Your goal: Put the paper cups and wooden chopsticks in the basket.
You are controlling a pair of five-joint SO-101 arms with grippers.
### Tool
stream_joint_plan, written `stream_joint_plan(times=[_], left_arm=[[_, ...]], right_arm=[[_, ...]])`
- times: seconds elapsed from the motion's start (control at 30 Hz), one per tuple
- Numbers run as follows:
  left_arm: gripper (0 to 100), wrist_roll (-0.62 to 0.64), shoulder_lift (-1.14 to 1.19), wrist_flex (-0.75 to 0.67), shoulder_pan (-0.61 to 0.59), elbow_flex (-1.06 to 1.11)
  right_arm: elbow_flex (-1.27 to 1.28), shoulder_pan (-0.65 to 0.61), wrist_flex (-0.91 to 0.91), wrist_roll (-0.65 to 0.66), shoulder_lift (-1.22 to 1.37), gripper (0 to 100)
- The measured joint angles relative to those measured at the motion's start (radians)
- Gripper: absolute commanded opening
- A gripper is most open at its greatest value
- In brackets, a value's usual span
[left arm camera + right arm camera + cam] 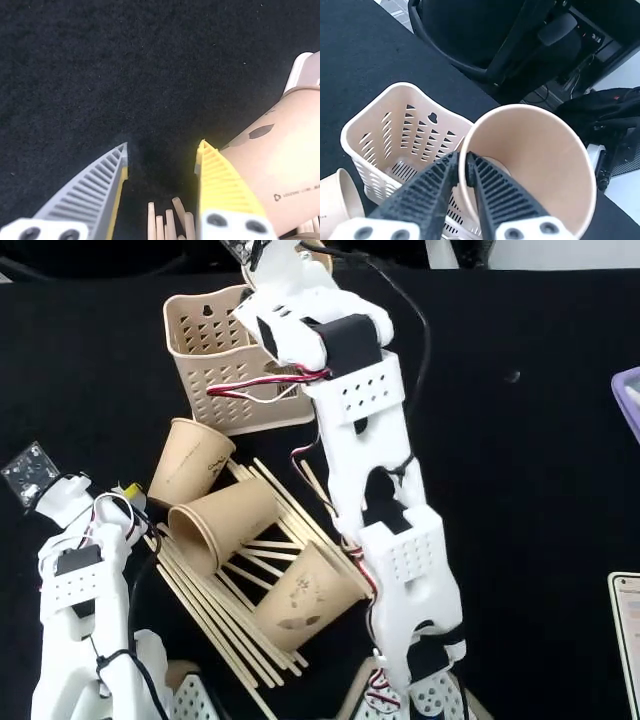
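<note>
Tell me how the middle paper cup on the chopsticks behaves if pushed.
The middle paper cup lies on its side, so it would probably roll in a curve. It looks empty and thin, likely light and crushable. The loose wooden chopsticks beneath may shift too.

The high camera is fixed above the table (520, 490). It looks steeply down from my base side, far enough off to take in the basket (205, 350) and everything on my side of it.

My left wrist camera sits very close to the table, well short of the basket. It faces down along my left gripper (162, 150), whose fingers are apart. It shares the wooden chopsticks (167, 220) with the high view.

My right wrist camera hangs close above the basket. It looks down and outward past my right gripper (462, 157), closed on a paper cup (535, 165), to the room beyond the basket. It shares the basket with the high view.
</note>
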Motion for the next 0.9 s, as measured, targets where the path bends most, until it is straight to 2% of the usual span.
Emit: stream_joint_plan(times=[0.1, 0.2, 0.27, 0.57, 0.67, 0.77, 0.9], left_arm=[[22, 0.000, 0.000, 0.000, 0.000, 0.000], [22, 0.000, 0.000, 0.000, 0.000, 0.000], [22, 0.000, 0.000, 0.000, 0.000, 0.000], [22, 0.000, 0.000, 0.000, 0.000, 0.000], [22, 0.000, 0.000, 0.000, 0.000, 0.000], [22, 0.000, 0.000, 0.000, 0.000, 0.000], [22, 0.000, 0.000, 0.000, 0.000, 0.000]], right_arm=[[0.000, 0.000, 0.014, 0.000, 0.000, 4.7], [0.000, 0.000, 0.049, 0.000, 0.000, 20.4], [0.000, 0.000, 0.077, 0.000, 0.000, 25.8], [-0.078, 0.000, 0.092, 0.000, 0.000, 15.2], [-0.077, 0.012, 0.092, -0.011, 0.005, 18.8], [-0.041, 0.058, 0.092, -0.083, 0.035, 26.0], [-0.028, 0.078, 0.103, -0.178, 0.055, 23.7]])
